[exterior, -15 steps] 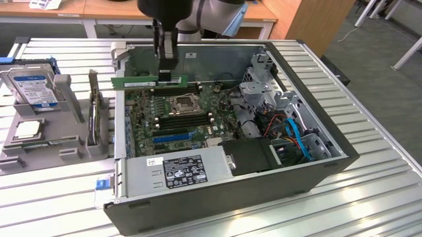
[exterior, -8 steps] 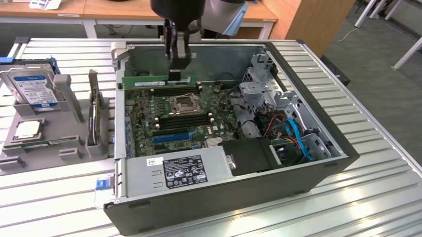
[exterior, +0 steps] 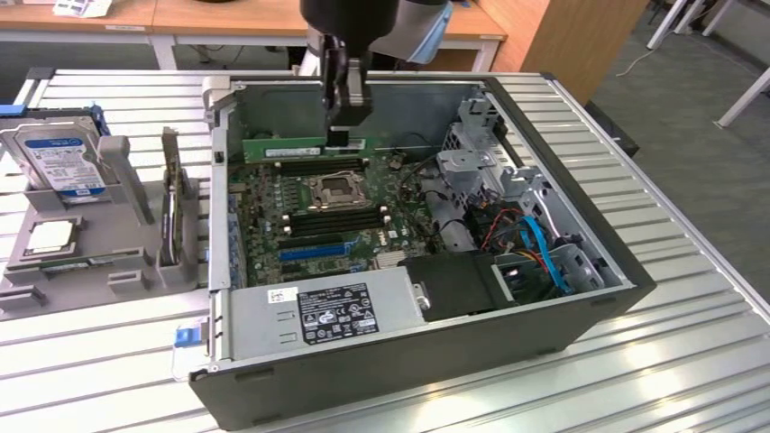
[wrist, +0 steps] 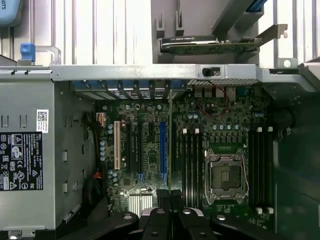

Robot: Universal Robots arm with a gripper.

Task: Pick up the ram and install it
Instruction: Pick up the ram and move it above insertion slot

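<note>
A robotics test lab in an office-like room: a slatted metal tabletop carries an open computer case and, near its edge on the exterior view's left, a grey parts stand with a hard drive. The gripper grips the ram inside the case. Wooden desks and grey carpet lie beyond.

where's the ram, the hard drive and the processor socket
ram [exterior: 283,146], exterior view, green board face
hard drive [exterior: 58,155], exterior view, blue-white label
processor socket [exterior: 335,189], exterior view, middle of its frame
</note>
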